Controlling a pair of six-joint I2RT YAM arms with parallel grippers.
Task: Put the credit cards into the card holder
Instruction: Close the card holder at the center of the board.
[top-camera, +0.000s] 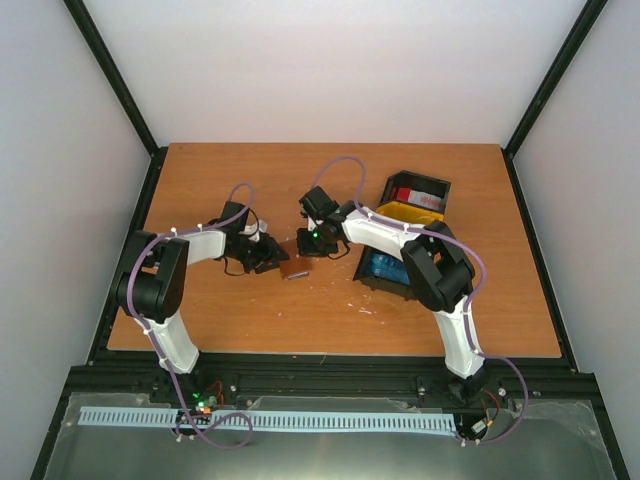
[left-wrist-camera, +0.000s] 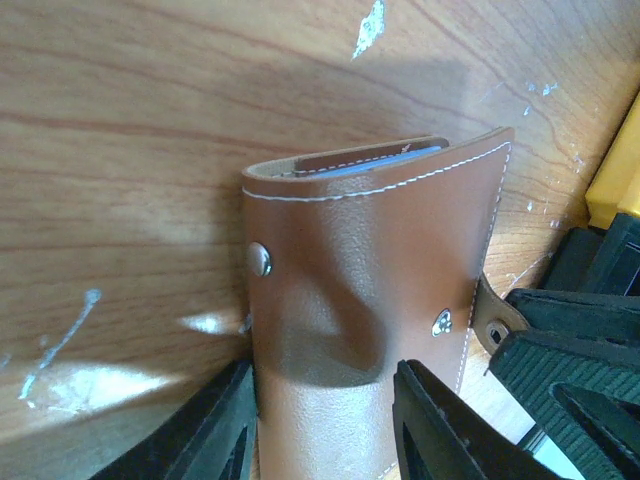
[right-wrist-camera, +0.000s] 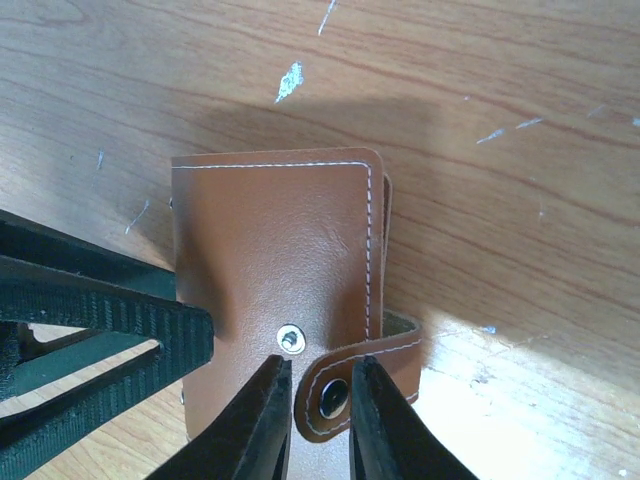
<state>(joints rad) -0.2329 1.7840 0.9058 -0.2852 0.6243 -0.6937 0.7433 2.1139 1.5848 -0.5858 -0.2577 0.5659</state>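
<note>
The scuffed, paint-flecked wooden table (top-camera: 200, 320) stands between white walls, and the card holder (top-camera: 295, 268) lies near its middle, a little toward the left edge. The left gripper (left-wrist-camera: 322, 375) is clamped across one end of it, and the right gripper (right-wrist-camera: 322, 362) is drawn narrow about the clasp strap (right-wrist-camera: 400, 355), though we cannot tell whether it actually pinches. We judge the smooth tan leather, white-stitched and round-cornered, could slide on the glossy wood or slip the ribbed black fingers (left-wrist-camera: 450, 430), so the snap misses its metal stud (right-wrist-camera: 290, 339). The blue card (left-wrist-camera: 385, 160) peeping from the open top might work out under a squeeze.
</note>
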